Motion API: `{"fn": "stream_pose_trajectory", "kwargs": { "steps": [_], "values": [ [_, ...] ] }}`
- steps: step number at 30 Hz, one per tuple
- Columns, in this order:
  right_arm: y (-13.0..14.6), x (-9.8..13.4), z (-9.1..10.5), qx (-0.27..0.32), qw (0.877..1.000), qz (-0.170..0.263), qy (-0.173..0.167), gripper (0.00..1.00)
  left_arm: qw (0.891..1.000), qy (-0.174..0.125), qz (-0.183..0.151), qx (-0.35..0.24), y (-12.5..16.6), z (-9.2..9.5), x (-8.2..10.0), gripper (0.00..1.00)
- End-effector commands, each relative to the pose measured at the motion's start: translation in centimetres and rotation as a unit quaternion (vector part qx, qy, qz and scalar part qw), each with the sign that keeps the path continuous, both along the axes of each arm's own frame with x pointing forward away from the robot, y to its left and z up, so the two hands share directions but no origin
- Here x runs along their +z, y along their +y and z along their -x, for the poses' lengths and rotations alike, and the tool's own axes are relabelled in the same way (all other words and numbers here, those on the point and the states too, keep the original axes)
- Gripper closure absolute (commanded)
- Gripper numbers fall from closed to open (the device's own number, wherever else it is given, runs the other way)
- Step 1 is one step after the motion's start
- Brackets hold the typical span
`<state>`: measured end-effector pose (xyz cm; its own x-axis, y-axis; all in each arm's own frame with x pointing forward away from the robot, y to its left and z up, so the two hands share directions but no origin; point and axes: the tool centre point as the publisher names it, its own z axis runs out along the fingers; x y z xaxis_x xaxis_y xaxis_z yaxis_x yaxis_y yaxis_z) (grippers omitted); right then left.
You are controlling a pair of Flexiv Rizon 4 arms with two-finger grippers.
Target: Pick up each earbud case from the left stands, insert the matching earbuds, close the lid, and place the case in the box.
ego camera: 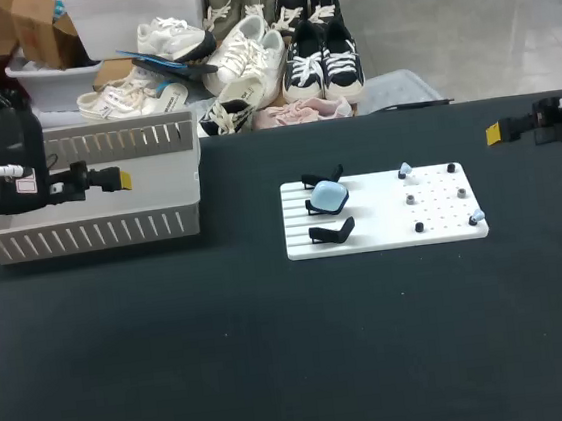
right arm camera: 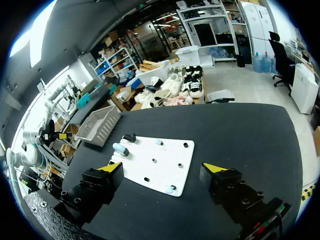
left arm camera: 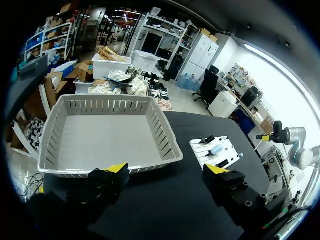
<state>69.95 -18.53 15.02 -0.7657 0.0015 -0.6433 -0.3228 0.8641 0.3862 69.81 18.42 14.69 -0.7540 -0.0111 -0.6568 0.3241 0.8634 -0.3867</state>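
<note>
Robot arms hang either side of white slatted plastic board (ego camera: pixel 373 223) on black surface (ego camera: pixel 276 352).
A pale blue rounded earbud case (ego camera: pixel 328 197) sits on a black stand at the board's left side, two pale blue earbuds (ego camera: pixel 405 170) on pegs at its right. Well left of the board, by a white slotted plastic basket (ego camera: pixel 92 233), the left end effector (left arm camera: pixel 166 169) gapes wide and empty; well right of it, the right end effector (right arm camera: pixel 161 167) does likewise.

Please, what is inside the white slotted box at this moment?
In the left wrist view the box shows only a bare grey floor, no case. Its near wall hides the floor strip just behind it; in the head view the left arm covers one part.
</note>
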Motion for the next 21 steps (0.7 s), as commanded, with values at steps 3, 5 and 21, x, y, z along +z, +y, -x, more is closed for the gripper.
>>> {"fn": "stream_pose_trajectory", "kwargs": {
  "steps": [3,5,21],
  "values": [
    [-0.1,0.0,-0.1,0.001,1.0,0.0,0.0,0.0,1.0,0.002,-0.001,-0.001,0.0,-0.1,0.1,0.0],
    [-0.1,0.0,-0.1,0.001,1.0,0.0,0.0,0.0,1.0,0.002,-0.001,-0.001,0.0,-0.1,0.1,0.0],
    [-0.1,0.0,-0.1,0.001,1.0,0.0,0.0,0.0,0.999,-0.016,-0.025,-0.033,-0.8,-1.1,0.0,0.0]
  ]
}}
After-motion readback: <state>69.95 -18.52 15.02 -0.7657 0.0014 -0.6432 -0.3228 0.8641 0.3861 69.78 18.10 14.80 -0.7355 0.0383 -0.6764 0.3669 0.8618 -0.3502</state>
